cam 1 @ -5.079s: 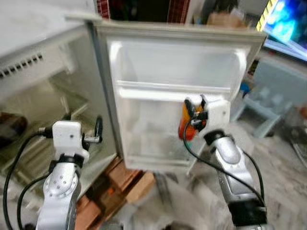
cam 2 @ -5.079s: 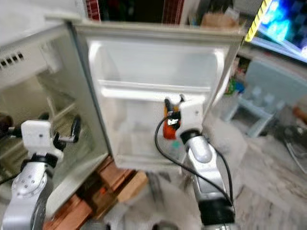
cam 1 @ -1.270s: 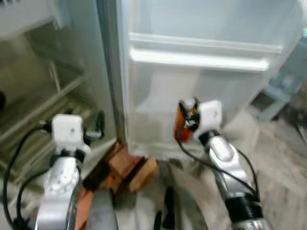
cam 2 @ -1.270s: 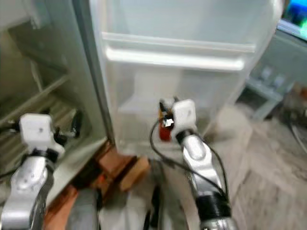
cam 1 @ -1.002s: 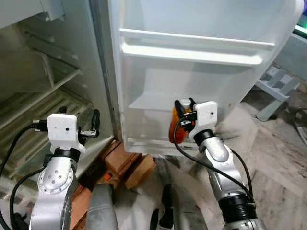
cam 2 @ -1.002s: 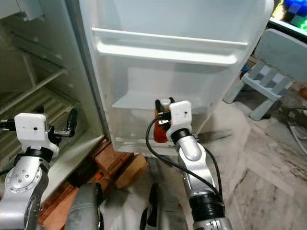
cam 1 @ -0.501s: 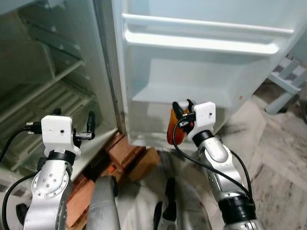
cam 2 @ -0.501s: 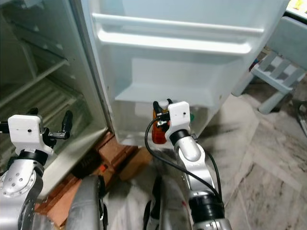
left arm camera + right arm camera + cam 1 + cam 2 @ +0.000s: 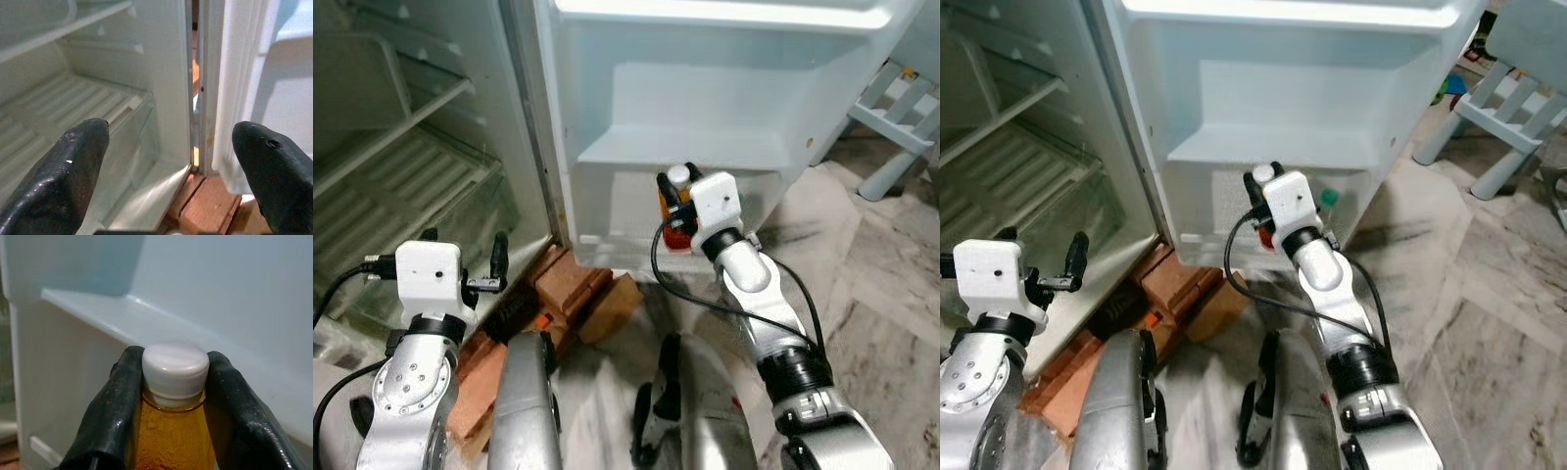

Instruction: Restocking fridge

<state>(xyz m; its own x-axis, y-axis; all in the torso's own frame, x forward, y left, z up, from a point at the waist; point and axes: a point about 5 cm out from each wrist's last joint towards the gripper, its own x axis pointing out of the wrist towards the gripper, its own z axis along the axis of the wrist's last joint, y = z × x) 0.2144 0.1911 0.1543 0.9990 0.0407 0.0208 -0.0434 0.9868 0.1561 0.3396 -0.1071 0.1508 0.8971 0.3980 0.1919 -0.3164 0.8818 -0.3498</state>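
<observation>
1. Right gripper (image 9: 168, 382) clamped on the bottle (image 9: 172, 440) just under its white cap (image 9: 175, 368), one finger each side.
2. Bottle upright, amber liquid, held against the lower part of the open fridge door (image 9: 705, 88), below the door's shelf ledge (image 9: 675, 152).
3. Left gripper (image 9: 166, 161), fingers spread apart, holding nothing, near the door's hinge edge, facing the fridge interior (image 9: 83, 98).
4. Bricks (image 9: 578, 294) on the floor under the door.

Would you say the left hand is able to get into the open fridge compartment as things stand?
Probably yes: the left hand is open, holds nothing, and faces the fridge compartment with nothing between them; the door stands aside.
</observation>
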